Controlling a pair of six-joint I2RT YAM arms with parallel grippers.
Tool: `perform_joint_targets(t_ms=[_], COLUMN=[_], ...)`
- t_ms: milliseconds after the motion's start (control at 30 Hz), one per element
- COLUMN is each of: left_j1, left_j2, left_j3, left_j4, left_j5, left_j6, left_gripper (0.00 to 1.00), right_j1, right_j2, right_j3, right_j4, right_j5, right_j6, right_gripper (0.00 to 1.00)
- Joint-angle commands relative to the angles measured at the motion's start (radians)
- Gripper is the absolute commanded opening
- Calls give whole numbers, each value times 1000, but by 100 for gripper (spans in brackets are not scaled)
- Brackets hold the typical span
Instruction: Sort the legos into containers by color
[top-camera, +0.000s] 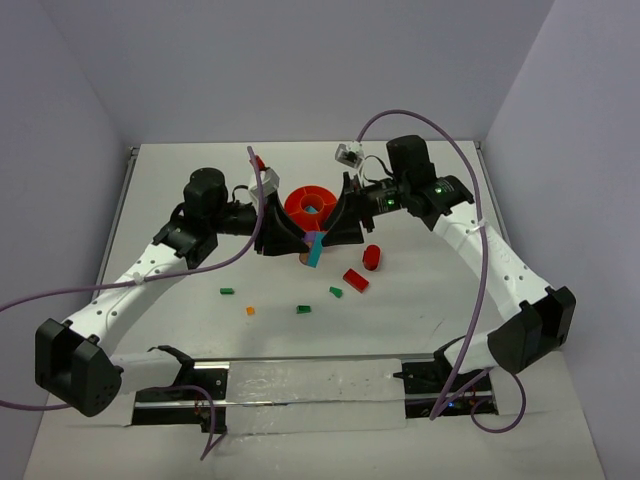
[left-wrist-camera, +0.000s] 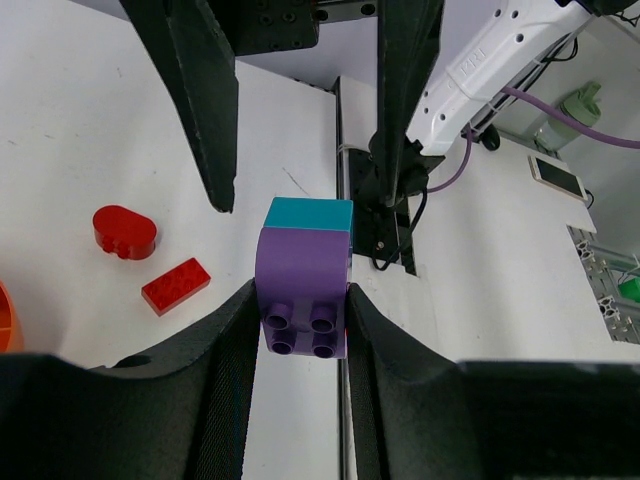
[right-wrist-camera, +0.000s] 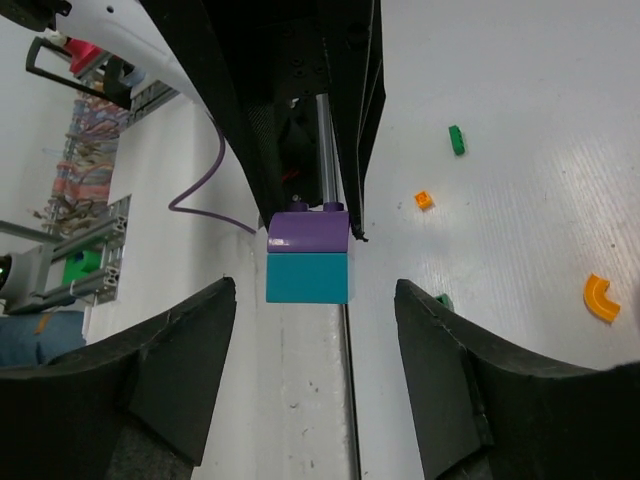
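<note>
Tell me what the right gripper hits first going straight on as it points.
Probably the purple-and-teal block held in the left gripper: it sits dead ahead of the right gripper, though depth is unclear.

Overhead camera looks down; opposed wrist cameras closely share one block (left-wrist-camera: 305, 275).
</note>
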Motion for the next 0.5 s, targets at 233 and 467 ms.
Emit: perform_joint_targets(t_ms=[233, 467], left_j1=[-13, -14], left_j2=[-13, -2], left_j3=[20, 25], left_j4=[74, 64], left_j5=[-3, -14], left_j6=[-21, -26], left_gripper=[0, 0], right_j1=[31, 57], right_j2=[5, 8], right_j3=[41, 48], right_j4=[-16, -46], right_j5=[4, 56], right_j6=[-70, -112], right_gripper=[57, 51])
